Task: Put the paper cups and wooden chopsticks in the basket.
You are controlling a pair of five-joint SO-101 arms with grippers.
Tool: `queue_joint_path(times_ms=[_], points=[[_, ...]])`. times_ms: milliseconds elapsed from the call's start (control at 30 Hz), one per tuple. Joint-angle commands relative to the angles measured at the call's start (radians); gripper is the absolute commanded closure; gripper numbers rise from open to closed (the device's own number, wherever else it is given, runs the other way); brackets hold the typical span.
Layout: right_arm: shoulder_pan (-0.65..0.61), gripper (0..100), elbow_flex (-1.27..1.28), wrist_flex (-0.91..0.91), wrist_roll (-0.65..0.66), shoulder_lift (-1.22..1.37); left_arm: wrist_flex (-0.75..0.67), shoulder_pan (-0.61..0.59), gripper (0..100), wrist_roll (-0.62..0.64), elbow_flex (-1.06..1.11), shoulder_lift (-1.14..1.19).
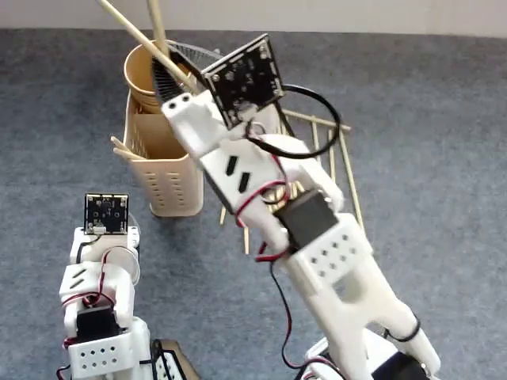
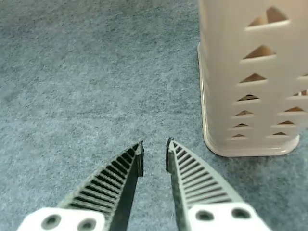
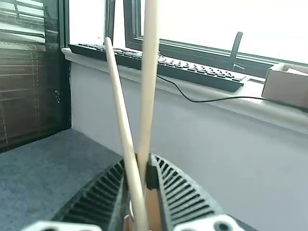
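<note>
A beige slotted basket (image 1: 162, 170) stands upright on the grey carpet, with a brown paper cup (image 1: 142, 75) sitting in its top. My right gripper (image 1: 173, 73) hovers over the cup's rim, shut on two wooden chopsticks (image 1: 131, 28) that point up and away. In the right wrist view those chopsticks (image 3: 147, 86) rise from between the fingers of the right gripper (image 3: 142, 166). Several more chopsticks (image 1: 353, 190) lie on the carpet to the right of the basket, partly under the right arm. Others poke out of the basket's left side (image 1: 123, 149). My left gripper (image 2: 154, 147) hangs slightly open and empty over the carpet, near the basket's foot (image 2: 250, 96).
The left arm (image 1: 99, 293) sits folded at the lower left, short of the basket. Open carpet stretches to the left of the basket and at the far right.
</note>
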Motion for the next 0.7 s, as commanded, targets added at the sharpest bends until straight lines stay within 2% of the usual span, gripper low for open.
queue_joint_path(times_ms=[0, 67, 233, 467, 667], points=[[-0.013, 99.4, 0.085, -0.153, -0.034, 0.025, 0.003, 0.013, 89, -0.012, 0.016, -0.008], [-0.013, 99.4, 0.147, -0.182, -0.031, 0.031, 0.003, 0.013, 89, -0.012, 0.016, -0.008], [0.028, 98.0, 0.156, -0.074, 0.014, 0.007, 0.003, 0.013, 89, -0.012, 0.016, -0.008], [0.053, 75.7, 0.159, 0.018, 0.038, -0.035, 0.003, 0.013, 89, -0.012, 0.016, -0.008], [0.062, 73.9, 0.183, 0.016, 0.04, -0.024, 0.003, 0.01, 89, -0.012, 0.016, -0.008]])
